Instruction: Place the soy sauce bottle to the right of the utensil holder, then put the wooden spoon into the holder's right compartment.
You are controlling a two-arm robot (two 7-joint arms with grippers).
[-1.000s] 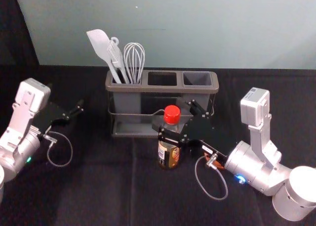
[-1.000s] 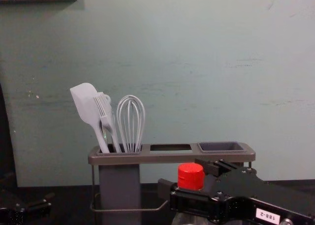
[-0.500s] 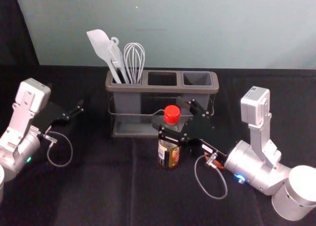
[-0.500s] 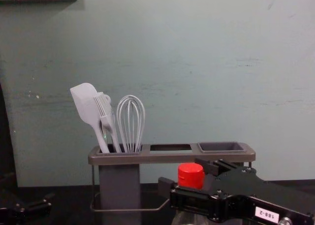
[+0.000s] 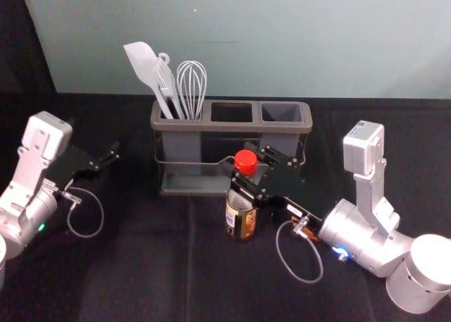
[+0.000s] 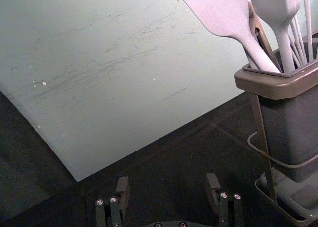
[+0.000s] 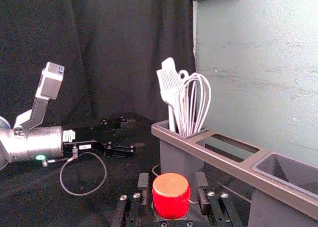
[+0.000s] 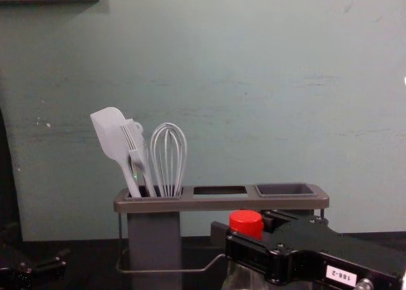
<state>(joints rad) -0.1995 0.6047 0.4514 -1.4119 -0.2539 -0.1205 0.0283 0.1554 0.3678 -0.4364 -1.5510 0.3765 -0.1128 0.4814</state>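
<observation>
Soy sauce bottle (image 5: 241, 217), red-capped: stood upright before the utensil holder (image 5: 225, 126), framed between the fingers of the right gripper (image 5: 242, 164), which are parted narrowly; whether it is gripped cannot be told. Left gripper (image 5: 106, 158): parked left of the holder, fingers spread wide, nothing held.

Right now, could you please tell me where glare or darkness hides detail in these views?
Head view: the right arm's round housing glares almost white. Right wrist view: the red cap has a paler sheen on top. Left wrist view: the left gripper, itself dark, partly merges with the black cloth.
</observation>
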